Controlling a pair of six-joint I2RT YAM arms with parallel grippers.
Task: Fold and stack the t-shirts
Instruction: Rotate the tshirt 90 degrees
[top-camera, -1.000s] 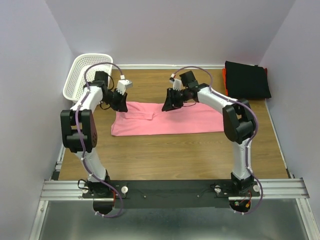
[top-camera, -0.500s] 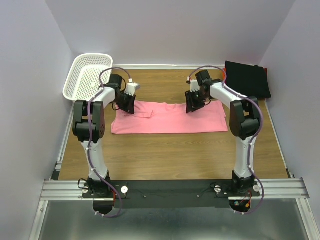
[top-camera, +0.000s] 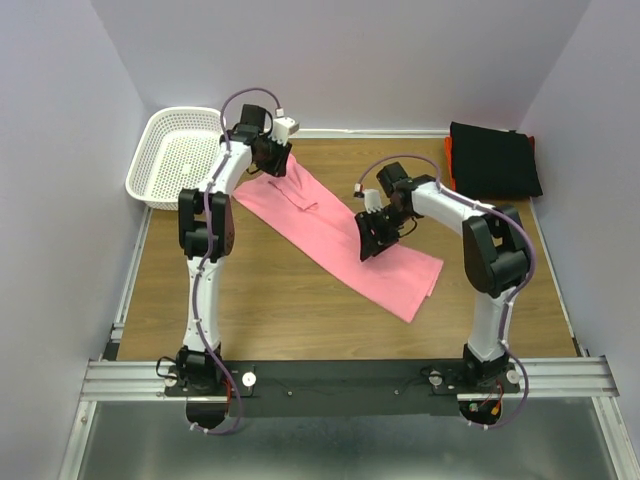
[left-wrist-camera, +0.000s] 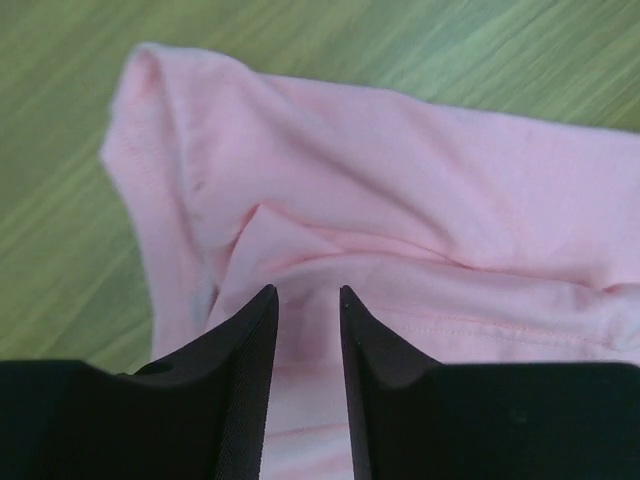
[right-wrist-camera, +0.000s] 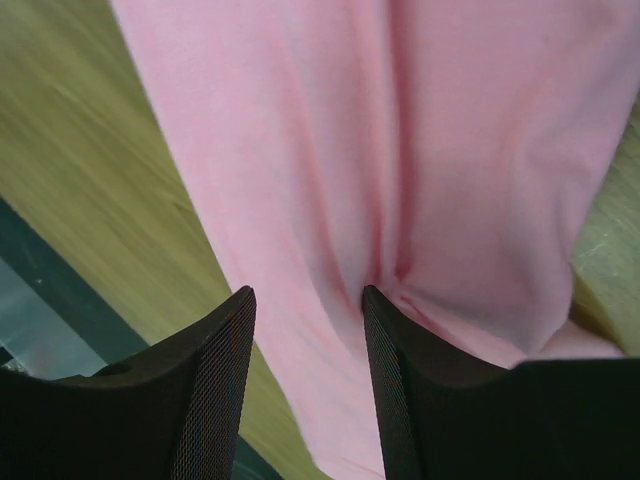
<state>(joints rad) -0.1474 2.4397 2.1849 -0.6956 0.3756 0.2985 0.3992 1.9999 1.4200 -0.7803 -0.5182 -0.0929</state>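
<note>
A pink t-shirt (top-camera: 322, 222), folded into a long strip, lies diagonally across the wooden table from far left to near right. My left gripper (top-camera: 272, 160) is at its far left end. In the left wrist view its narrow jaws (left-wrist-camera: 305, 292) are part open around a bunched fold of the pink fabric (left-wrist-camera: 400, 180). My right gripper (top-camera: 372, 238) is over the middle of the strip. In the right wrist view (right-wrist-camera: 308, 292) pink cloth (right-wrist-camera: 300, 120) fills the gap between the fingers and puckers at the right finger. The strip's near right end rests on the table.
A white plastic basket (top-camera: 172, 150) stands at the back left corner. A folded black garment (top-camera: 495, 158) on top of an orange one lies at the back right. Walls close the table on three sides.
The shirt has swung from lying level across the table to a diagonal. My left gripper moved farther back and right with its end. My right gripper moved nearer with the middle.
</note>
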